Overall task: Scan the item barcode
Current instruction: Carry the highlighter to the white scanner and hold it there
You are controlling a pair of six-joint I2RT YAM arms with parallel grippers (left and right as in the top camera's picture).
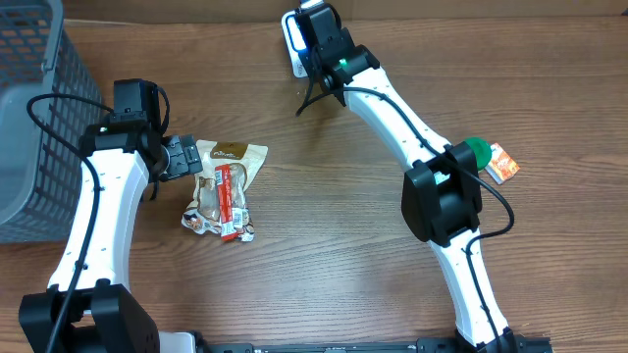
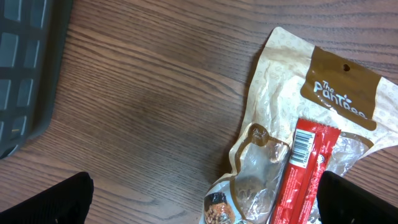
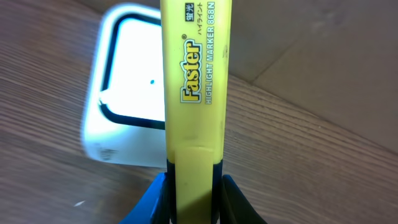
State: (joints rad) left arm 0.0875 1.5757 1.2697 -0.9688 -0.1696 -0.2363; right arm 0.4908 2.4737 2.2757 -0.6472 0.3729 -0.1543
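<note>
Brown wood-grain table (image 1: 324, 255) is filling every view, with a grey mesh basket (image 1: 29, 118) sitting at its 9 o'clock edge. At 12 o'clock, near the far edge, a white scanner (image 3: 127, 112) with a dark-rimmed window is lying flat on the wood. The right gripper (image 3: 194, 196) is reaching out over it, its blue fingers (image 3: 157, 199) pinching the lower end of a yellow highlighter (image 3: 196, 93) from both sides. In the right wrist view the highlighter is running straight up toward 12 o'clock, its printed label facing the camera and its barrel crossing the right edge of the scanner's window. Whether it is touching the scanner or hanging above it, I cannot tell.

Toward 9 o'clock from the table's middle, a tan snack pouch (image 2: 336, 93) is lying flat, and a red wrapped bar (image 2: 305, 174) is resting on top of it with a barcode showing at its upper end. The left gripper (image 1: 192, 157) is hovering at the pouch's 9 o'clock side with its jaws spread wide, gripping nothing; only the two dark fingertips (image 2: 50, 202) are showing at the bottom corners of the left wrist view.

Out at 3 o'clock, a green round object (image 1: 478, 152) and a small orange packet (image 1: 502, 164) are lying just beside each other, partly behind the right arm.
</note>
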